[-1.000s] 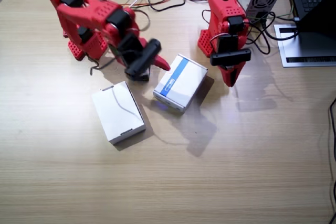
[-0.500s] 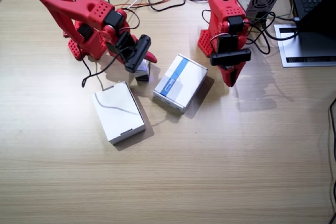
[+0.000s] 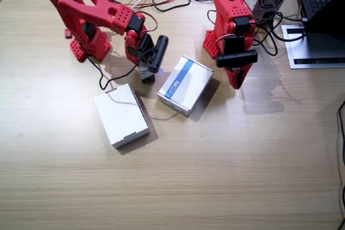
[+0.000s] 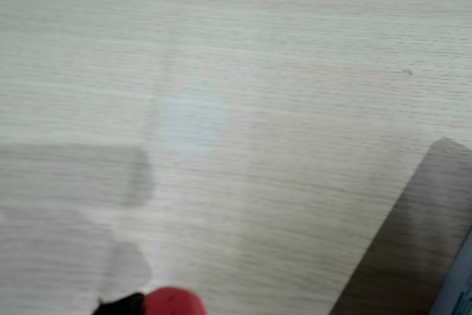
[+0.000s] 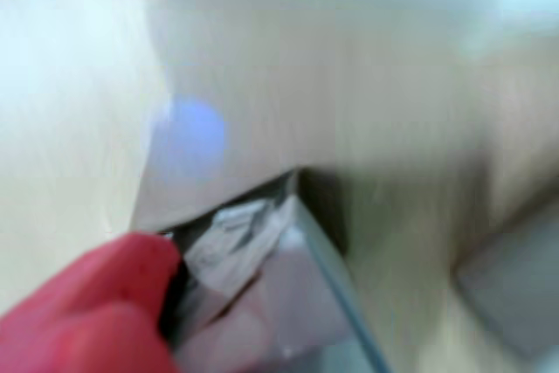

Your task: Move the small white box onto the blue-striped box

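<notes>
Small white box (image 3: 147, 74) on the tabletop (image 3: 226, 160), just beside the blue-striped box (image 3: 185, 84) and above the plain white box (image 3: 121, 115), with the right tool (image 3: 145, 65) at it, grip state indeterminate; left tool (image 3: 236, 79) clenched, pointing down, apart from the boxes.

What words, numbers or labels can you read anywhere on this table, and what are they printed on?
None can be read.
Blue-striped box: a small dark mark beside the blue stripe, too small to read.
Small white box: print, if any, is too small and blurred; the wrist view is smeared.
Large plain white box: no print shows.
Sheet by the laptop: a dark band, nothing legible.
</notes>
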`<state>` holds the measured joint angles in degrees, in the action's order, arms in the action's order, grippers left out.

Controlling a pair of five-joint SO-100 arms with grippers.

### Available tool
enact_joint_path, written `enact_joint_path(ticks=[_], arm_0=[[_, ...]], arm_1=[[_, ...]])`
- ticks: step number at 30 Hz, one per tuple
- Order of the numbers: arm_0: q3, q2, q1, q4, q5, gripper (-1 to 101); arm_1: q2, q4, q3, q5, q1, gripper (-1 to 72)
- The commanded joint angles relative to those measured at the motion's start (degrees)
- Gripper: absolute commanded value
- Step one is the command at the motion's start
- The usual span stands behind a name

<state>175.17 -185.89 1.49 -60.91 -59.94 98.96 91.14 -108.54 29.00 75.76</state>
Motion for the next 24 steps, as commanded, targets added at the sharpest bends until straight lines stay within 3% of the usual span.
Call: enact_joint_path(ticks=[1,4,7,12,17,18,22,24], arm_0=[[-1.1,-1.2,2.5,0.9,1.1,0],[-1.9,-1.2,2.5,1.8,1.1,0],[-3.8,-1.2,-2.4,1.7,4.0,0],[-12.4,-1.2,-13.5,-2.6,9.5,0],[-22.9,-0.6,-21.4,-11.0,11.5,4],[-23.2,0.0,-21.2,-12.2,11.3,6],[-24.9,-1.6,-16.3,-18.7,7.9,22],[-27.7,-1.5,-17.2,-19.2,8.0,27]], arm_1=[[8.0,10.2,13.9,4.4,-6.5,6.3],[9.6,15.6,22.5,10.5,-17.1,6.4],[8.4,15.7,25.8,16.7,-27.2,6.6],[-1.8,6.5,23.0,22.2,-38.6,7.3],[-15.8,-1.1,25.3,21.8,-40.4,9.2],[-18.6,-1.9,26.8,20.5,-40.5,13.4],[-18.7,1.3,33.4,18.4,-43.2,59.5],[-13.3,2.8,34.4,17.9,-44.1,62.9]])
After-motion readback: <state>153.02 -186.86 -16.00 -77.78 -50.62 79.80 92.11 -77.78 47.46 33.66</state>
